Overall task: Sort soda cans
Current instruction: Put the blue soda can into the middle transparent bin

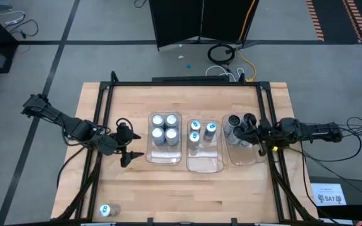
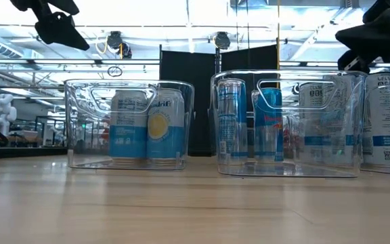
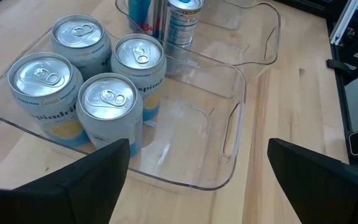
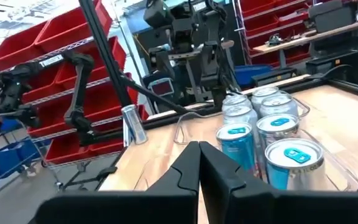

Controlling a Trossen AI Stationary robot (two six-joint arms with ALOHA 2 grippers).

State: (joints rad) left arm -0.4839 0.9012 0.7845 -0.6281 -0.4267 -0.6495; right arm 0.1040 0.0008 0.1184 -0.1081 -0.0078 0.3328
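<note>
While both pincers hover, left [image 1: 132, 157] released, right [image 1: 247, 133] clenched empty, four shiny round cans [image 3: 109, 102] stand in one clear tray [image 3: 229, 134].

Hidden and cut-off parts
The dark cans [image 1: 236, 125] in the right tray [image 1: 251, 160] are partly covered by the right end effector [image 1: 249, 133] (labels unreadable); the lone can [image 1: 105, 209] is blurred.
</note>
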